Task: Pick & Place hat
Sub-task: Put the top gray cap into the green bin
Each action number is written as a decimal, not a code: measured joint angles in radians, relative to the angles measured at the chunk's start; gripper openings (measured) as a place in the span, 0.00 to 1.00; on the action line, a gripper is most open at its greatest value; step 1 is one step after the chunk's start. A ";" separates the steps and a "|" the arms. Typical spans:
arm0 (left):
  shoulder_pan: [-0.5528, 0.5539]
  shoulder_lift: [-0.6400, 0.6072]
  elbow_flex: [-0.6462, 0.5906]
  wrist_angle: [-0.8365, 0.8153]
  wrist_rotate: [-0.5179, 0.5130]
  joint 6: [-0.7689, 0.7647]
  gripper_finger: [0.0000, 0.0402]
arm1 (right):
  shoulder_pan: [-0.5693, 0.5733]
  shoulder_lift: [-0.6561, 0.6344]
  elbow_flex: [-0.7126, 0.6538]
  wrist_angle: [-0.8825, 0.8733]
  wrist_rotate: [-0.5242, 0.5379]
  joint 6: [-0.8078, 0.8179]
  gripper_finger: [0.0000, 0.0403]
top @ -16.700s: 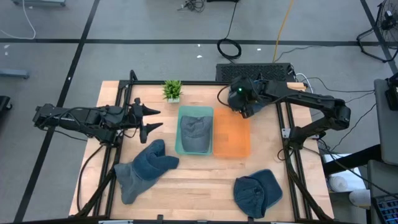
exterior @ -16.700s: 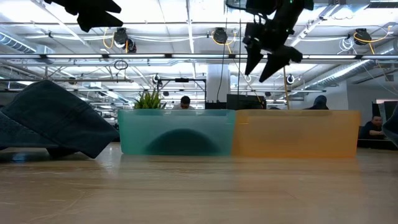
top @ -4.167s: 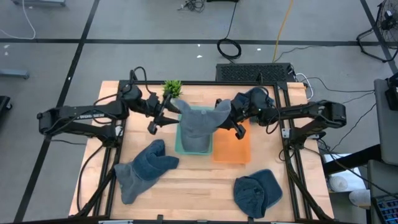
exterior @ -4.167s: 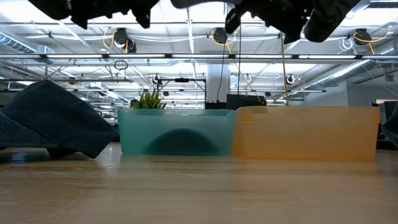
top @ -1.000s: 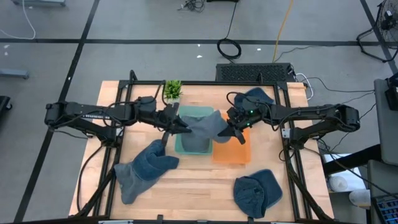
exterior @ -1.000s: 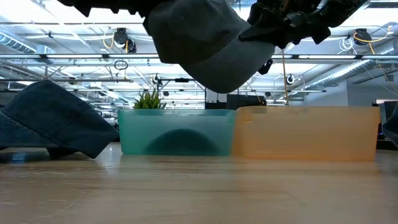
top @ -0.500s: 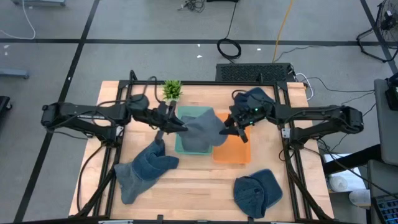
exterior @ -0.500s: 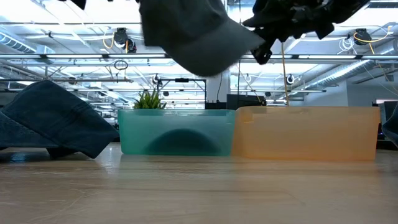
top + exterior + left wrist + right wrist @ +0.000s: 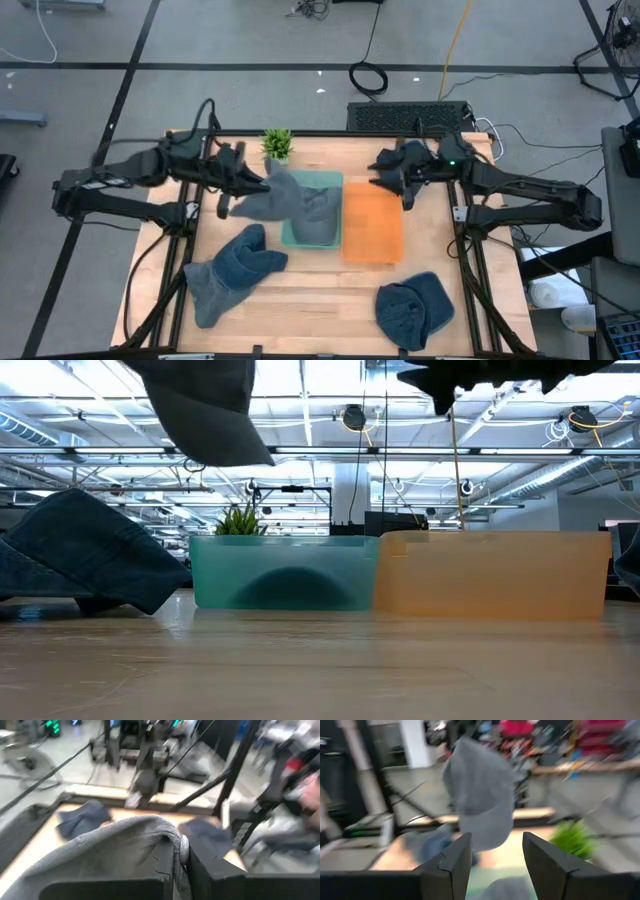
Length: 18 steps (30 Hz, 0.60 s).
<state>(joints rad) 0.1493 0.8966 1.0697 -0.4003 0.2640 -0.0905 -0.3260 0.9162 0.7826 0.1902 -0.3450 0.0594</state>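
Hat (image 9: 275, 199) in left claw (image 9: 243, 187) above teal bin (image 9: 313, 209), orange bin (image 9: 372, 223) beside it

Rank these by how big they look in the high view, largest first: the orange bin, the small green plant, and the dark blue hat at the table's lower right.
1. Orange bin
2. Dark blue hat, clearly smaller than the bin
3. Green plant, by far the smallest

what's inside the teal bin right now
A grey cap lies in the teal bin. The lifted grey hat, pinched by the left gripper, overhangs the bin's left side, hiding what lies beneath.
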 joint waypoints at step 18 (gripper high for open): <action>-0.009 0.284 0.580 -0.632 -0.136 0.232 0.06 | -0.057 -0.053 0.019 0.217 0.292 -0.177 0.43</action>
<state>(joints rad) 0.1406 1.1809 1.6498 -1.0326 0.1276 0.1414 -0.3831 0.8628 0.8021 0.4069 -0.0534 -0.1177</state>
